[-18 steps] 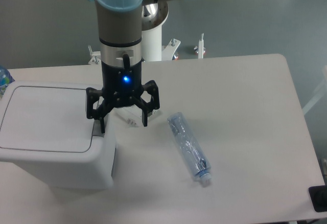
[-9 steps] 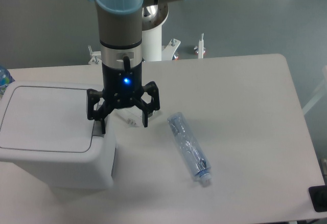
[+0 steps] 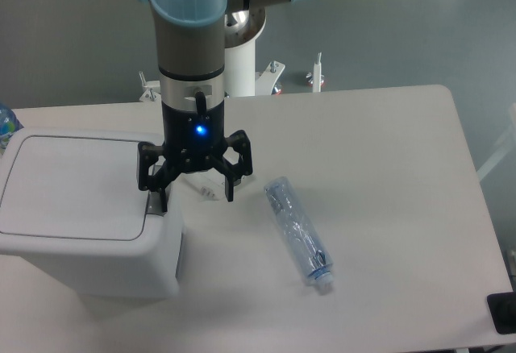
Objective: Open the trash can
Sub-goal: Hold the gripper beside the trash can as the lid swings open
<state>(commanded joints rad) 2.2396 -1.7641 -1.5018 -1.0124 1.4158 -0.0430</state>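
Tabletop first, wide and pale, with the bin sitting at its left edge, lid flat and shut. The arm has barely budged over the last second, just a hair of drift, so the lid isn't popped yet. Fingers are spread wide, holding nothing, one tip down at the grey button on the bin's right rim. The bottle lies off to the right, untouched.

The pincer is hanging with its jaws spread wide, one fingertip resting at the near right corner of the trash can; a bottle is lying to its right on the tabletop.
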